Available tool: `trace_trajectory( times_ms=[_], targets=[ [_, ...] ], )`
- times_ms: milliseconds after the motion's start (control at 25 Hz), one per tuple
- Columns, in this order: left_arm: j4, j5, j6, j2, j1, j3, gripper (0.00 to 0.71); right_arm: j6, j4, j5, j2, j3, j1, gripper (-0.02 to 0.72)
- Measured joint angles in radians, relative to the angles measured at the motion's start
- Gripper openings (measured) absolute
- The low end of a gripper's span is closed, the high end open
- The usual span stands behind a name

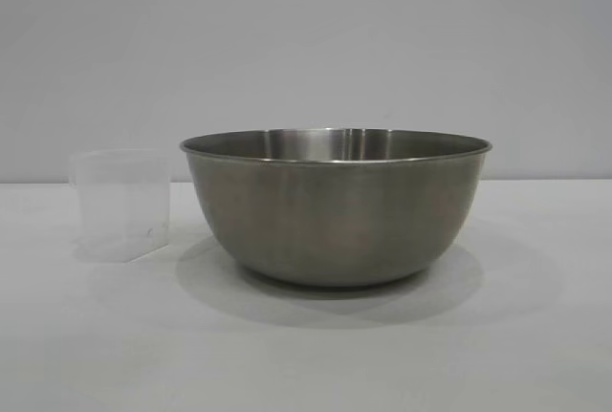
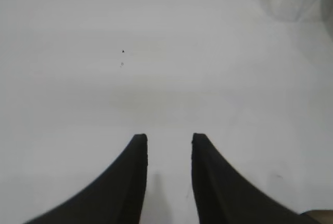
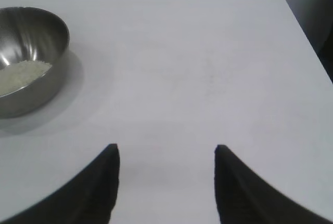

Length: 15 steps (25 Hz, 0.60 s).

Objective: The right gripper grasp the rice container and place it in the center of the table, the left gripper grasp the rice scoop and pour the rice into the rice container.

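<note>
Exterior view is showing the rice container (image 1: 335, 206) sitting mid-table (image 1: 535, 355) with the rice scoop (image 1: 122, 204) standing upright just beside it, apart, looking empty. That steel bowl will likely be stiff and slick; its rolled rim is the place to pinch. The scoop seems light and easily tipped. Left wrist view is showing the left gripper (image 2: 169, 141) hovering over bare white tabletop, fingers slightly apart, holding nothing. Right wrist view is showing the right gripper (image 3: 166, 154) spread wide and empty, rice (image 3: 21, 74) lying in the bowl near the far edge.
</note>
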Motion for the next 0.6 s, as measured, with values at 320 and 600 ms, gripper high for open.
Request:
trace_trajectory(
  times_ms=[320, 600],
  targets=[
    [0.0, 0.0, 0.0, 0.0, -0.049, 0.0, 0.164, 0.0, 0.0, 0.0, 0.0, 0.0, 0.0, 0.346],
    [0.0, 0.0, 0.0, 0.0, -0.065, 0.0, 0.164, 0.0, 0.0, 0.002, 0.0, 0.0, 0.02, 0.346]
  ],
)
